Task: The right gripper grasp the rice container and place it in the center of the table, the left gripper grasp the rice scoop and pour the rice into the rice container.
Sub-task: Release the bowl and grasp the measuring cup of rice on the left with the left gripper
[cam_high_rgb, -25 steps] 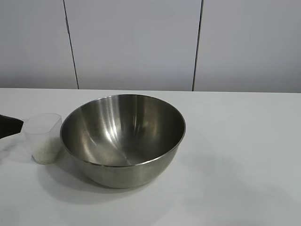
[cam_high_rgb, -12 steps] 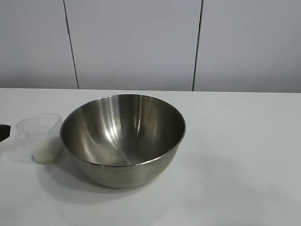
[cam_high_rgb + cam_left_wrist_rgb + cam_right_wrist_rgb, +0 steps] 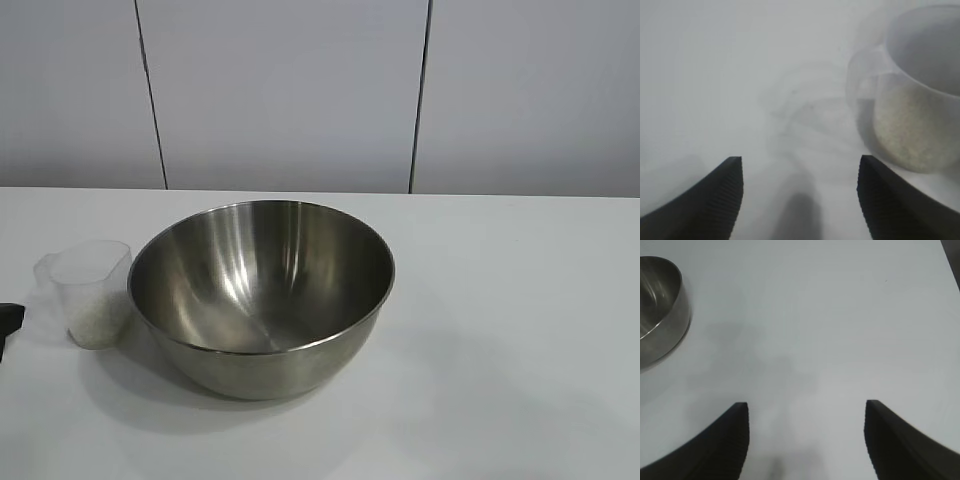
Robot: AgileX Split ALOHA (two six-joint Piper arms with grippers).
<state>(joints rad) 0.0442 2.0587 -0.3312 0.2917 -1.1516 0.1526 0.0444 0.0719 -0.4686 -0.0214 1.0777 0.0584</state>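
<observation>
The steel rice container [image 3: 262,295] stands on the white table [image 3: 500,330], left of centre; no rice shows inside it. The translucent rice scoop [image 3: 90,293] stands upright just left of it, with rice [image 3: 98,328] in its bottom. It also shows in the left wrist view [image 3: 912,100], with rice [image 3: 907,125] inside. My left gripper [image 3: 800,172] is open and empty, low over the table, short of the scoop; only a black tip [image 3: 8,322] shows at the exterior view's left edge. My right gripper [image 3: 806,412] is open and empty over bare table, away from the container [image 3: 660,305].
A pale panelled wall [image 3: 300,90] runs behind the table's far edge. A dark strip [image 3: 951,260] shows past the table's edge in the right wrist view.
The left gripper has drawn back from the scoop towards the left edge and dropped lower. The scoop and the container have not moved.
</observation>
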